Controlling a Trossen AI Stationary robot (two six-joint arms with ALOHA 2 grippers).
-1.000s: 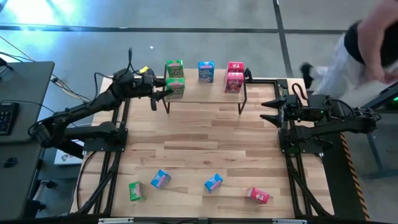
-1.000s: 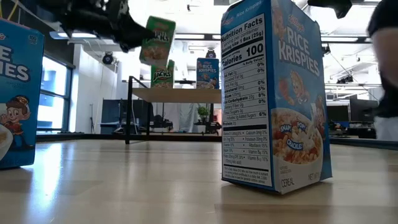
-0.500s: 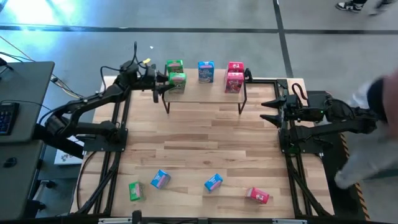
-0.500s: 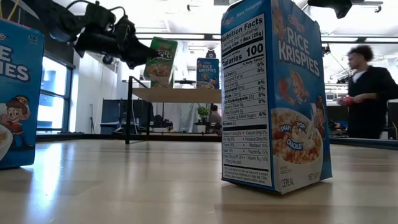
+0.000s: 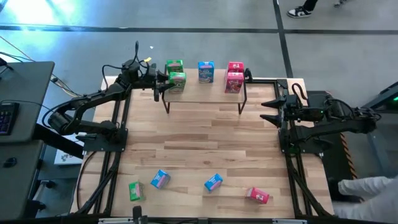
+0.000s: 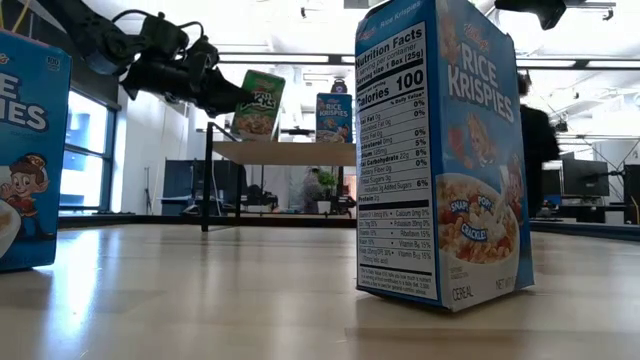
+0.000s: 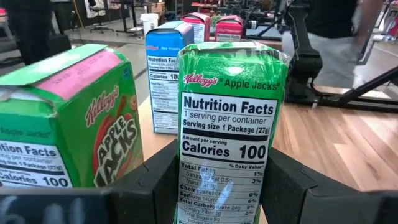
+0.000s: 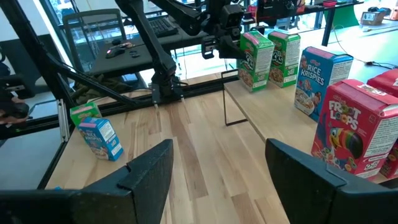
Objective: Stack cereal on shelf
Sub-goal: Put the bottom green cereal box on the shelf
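My left gripper point(image 5: 164, 81) is shut on a green Apple Jacks box point(image 5: 178, 79) at the left end of the shelf point(image 5: 205, 93). That box sits just near-side of a second green box point(image 5: 175, 66) standing on the plank. A blue box point(image 5: 206, 71) and two red-pink boxes point(image 5: 234, 74) also stand on the shelf. In the low view the held box point(image 6: 258, 103) tilts slightly just over the plank point(image 6: 290, 152); whether it touches, I cannot tell. My right gripper point(image 5: 268, 111) waits open at the table's right edge. My left gripper pinches the green box between its two fingers point(image 7: 155, 180), one on each broad face, with the narrow nutrition panel point(image 7: 227, 124) facing the wrist. The fingers come level from the table's left. The box stays nearly upright, tilted a little.
Near the table's near edge lie a green box point(image 5: 136, 191), two blue boxes point(image 5: 160, 179) point(image 5: 213, 182) and a red-pink one point(image 5: 258, 195). In the low view a blue Rice Krispies box point(image 6: 440, 150) looms close. The table's middle is bare wood. A person moves beyond the right side.
My left gripper has carried the green box toward the far edge and down, from in front of and above the shelf to plank height beside the standing green box. It has stayed shut on it. A person has walked past the table's far right corner.
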